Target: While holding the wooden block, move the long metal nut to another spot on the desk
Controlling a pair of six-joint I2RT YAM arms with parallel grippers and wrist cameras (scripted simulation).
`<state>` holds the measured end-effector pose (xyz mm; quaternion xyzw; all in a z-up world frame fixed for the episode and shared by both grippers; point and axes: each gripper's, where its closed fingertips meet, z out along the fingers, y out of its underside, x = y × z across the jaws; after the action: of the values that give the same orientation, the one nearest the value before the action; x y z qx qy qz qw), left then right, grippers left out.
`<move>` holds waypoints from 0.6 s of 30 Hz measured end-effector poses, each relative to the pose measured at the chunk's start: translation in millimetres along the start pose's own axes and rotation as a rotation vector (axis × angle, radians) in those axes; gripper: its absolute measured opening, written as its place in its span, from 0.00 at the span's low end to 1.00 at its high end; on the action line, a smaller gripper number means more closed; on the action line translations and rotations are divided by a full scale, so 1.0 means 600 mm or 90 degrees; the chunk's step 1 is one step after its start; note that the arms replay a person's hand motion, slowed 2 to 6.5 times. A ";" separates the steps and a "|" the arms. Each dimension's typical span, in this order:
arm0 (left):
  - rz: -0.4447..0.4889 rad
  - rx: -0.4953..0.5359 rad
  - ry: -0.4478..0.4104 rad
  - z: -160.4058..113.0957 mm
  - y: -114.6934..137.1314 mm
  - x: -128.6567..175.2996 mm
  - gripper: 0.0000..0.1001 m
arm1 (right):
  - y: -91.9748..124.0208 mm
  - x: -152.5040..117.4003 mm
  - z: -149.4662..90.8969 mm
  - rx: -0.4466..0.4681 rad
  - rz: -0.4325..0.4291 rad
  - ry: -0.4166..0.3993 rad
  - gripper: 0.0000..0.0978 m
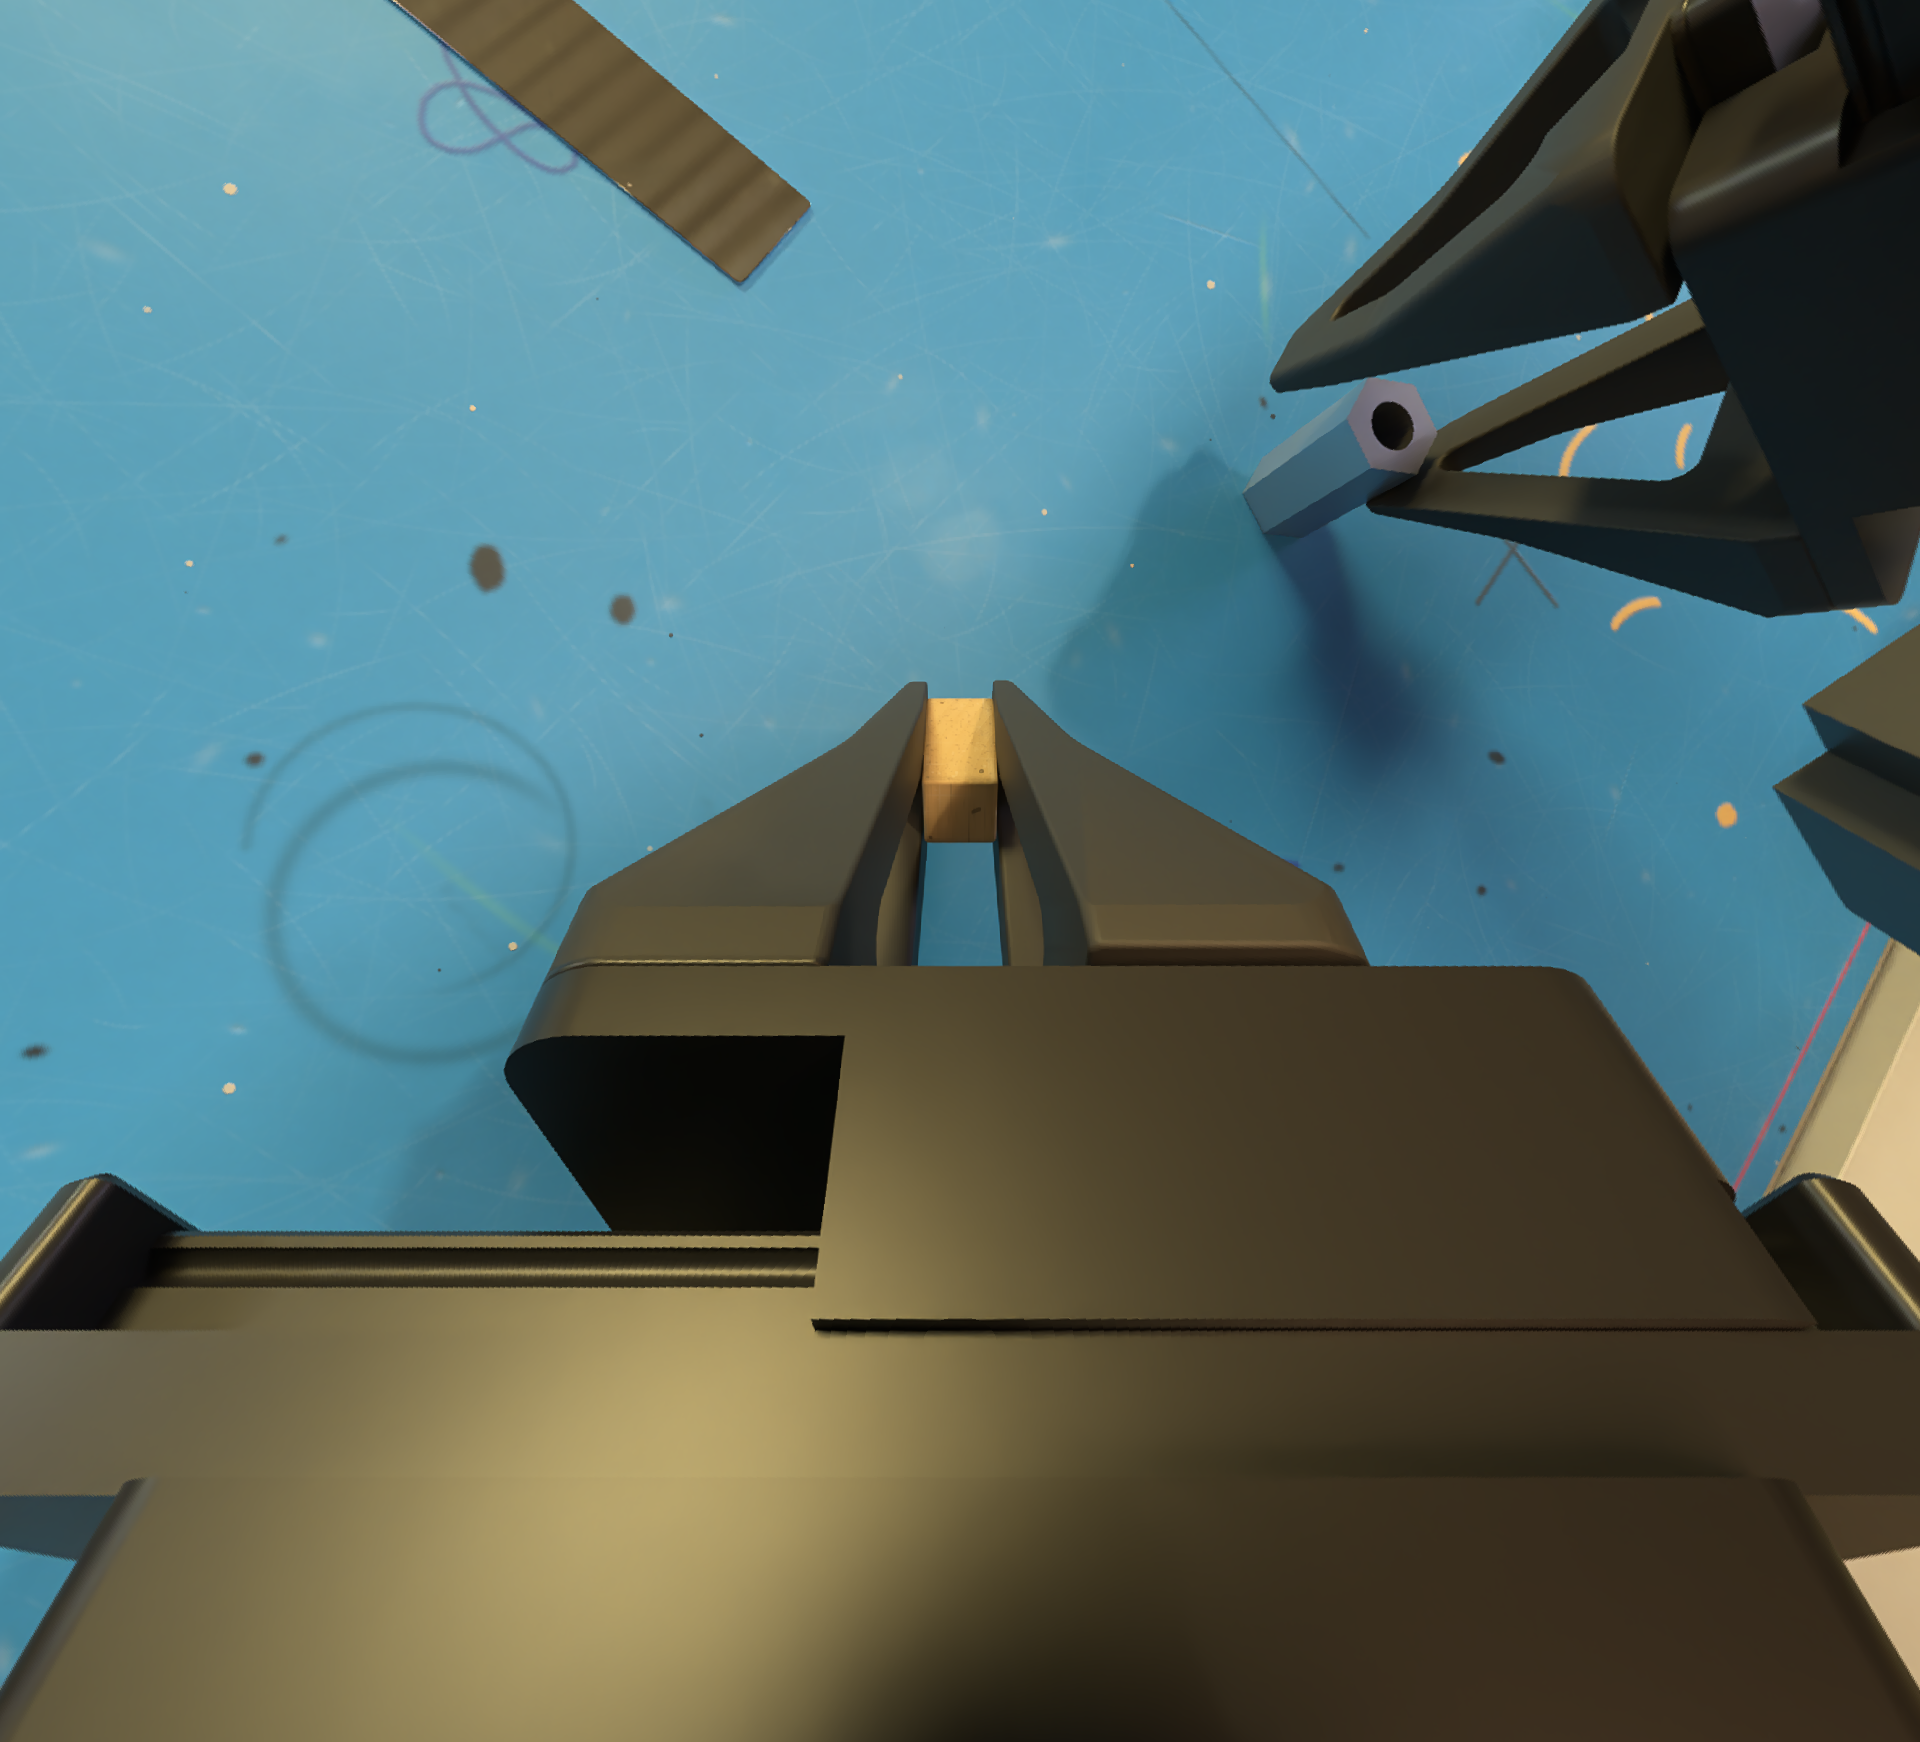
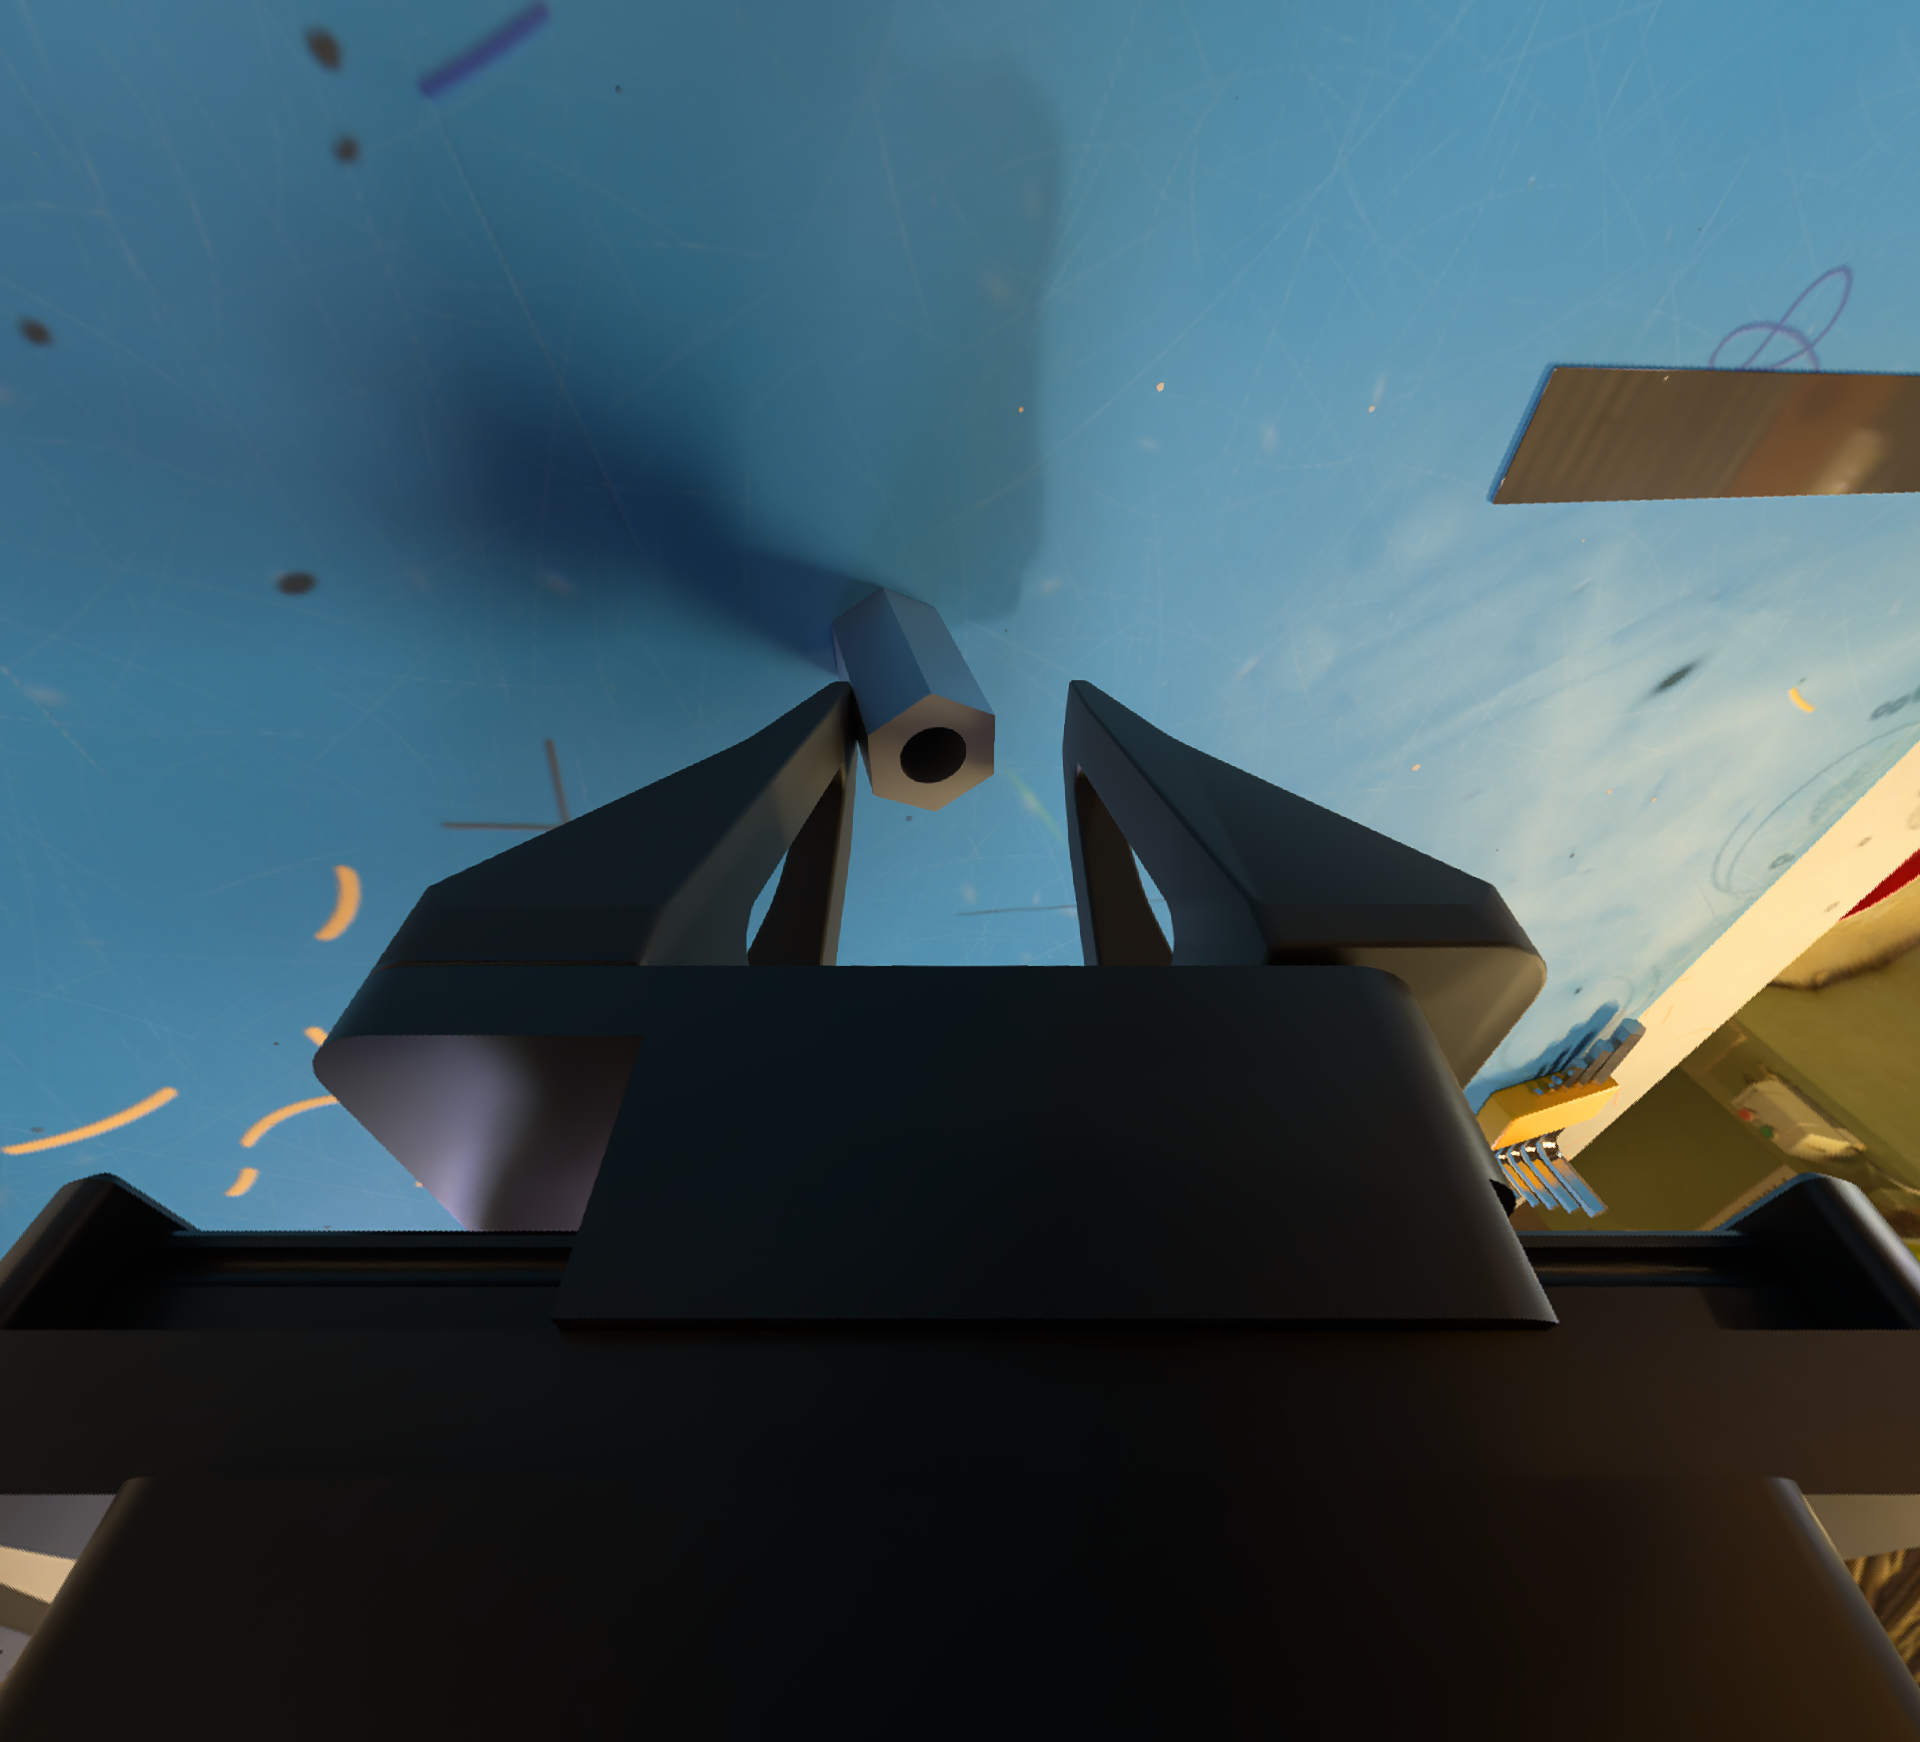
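Observation:
My left gripper (image 1: 960,695) is shut on the small wooden block (image 1: 960,767) and holds it between its fingertips above the blue desk (image 1: 727,445). The long metal nut (image 2: 914,716), a grey hexagonal tube with a round bore, stands upright with its lower end on the desk. My right gripper (image 2: 961,695) is open around it. The nut is close beside the left finger (image 2: 790,799), and a gap separates it from the right finger (image 2: 1122,788). In the left wrist view, the nut (image 1: 1340,461) and the right gripper (image 1: 1325,445) appear at the upper right.
A flat dark metal strip (image 1: 499,30) lies on the desk, and also shows in the right wrist view (image 2: 1704,435). The desk's pale edge (image 2: 1714,944) runs along the right. A yellow holder with several metal rods (image 2: 1548,1110) sits near that edge.

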<state>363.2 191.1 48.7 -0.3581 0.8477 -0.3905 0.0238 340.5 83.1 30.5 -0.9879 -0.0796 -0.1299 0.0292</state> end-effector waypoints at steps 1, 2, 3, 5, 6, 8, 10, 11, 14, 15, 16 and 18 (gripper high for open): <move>0.000 0.000 0.000 0.000 0.000 0.000 0.10 | -0.001 0.000 0.001 0.000 0.001 -0.001 0.34; 0.001 0.000 0.000 0.000 0.000 0.000 0.10 | -0.002 -0.001 0.001 0.000 0.001 -0.002 0.33; 0.002 -0.001 -0.001 0.000 0.000 0.000 0.10 | -0.002 -0.001 0.001 -0.001 0.002 -0.003 0.33; 0.002 -0.001 -0.002 0.000 0.001 -0.001 0.10 | -0.002 -0.002 0.001 -0.005 0.005 -0.007 0.31; 0.002 -0.001 -0.002 0.000 0.001 -0.001 0.10 | -0.001 -0.003 0.001 -0.007 0.005 -0.010 0.30; 0.002 -0.001 -0.002 0.000 0.001 -0.001 0.10 | -0.002 -0.006 0.001 -0.012 0.005 -0.020 0.24; 0.002 -0.001 -0.002 0.000 0.000 -0.001 0.10 | -0.002 -0.008 0.000 -0.014 0.003 -0.027 0.23; 0.002 -0.001 -0.002 0.000 0.000 -0.001 0.10 | -0.002 -0.008 0.000 -0.016 0.003 -0.029 0.22; 0.002 -0.001 -0.002 0.000 0.000 -0.001 0.10 | -0.002 -0.008 0.000 -0.021 0.008 -0.035 0.22; 0.003 -0.001 -0.002 0.000 0.000 0.000 0.10 | -0.002 -0.008 0.000 -0.024 0.012 -0.038 0.22; 0.003 -0.001 -0.002 0.000 0.000 0.000 0.10 | -0.003 -0.009 -0.001 -0.026 0.015 -0.043 0.22; 0.004 -0.001 -0.002 0.000 0.000 0.000 0.10 | -0.003 -0.009 -0.001 -0.027 0.021 -0.052 0.22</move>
<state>363.3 191.1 48.8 -0.3563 0.8492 -0.3889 0.0261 334.7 83.8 29.7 -0.9940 -0.0613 -0.0907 0.0068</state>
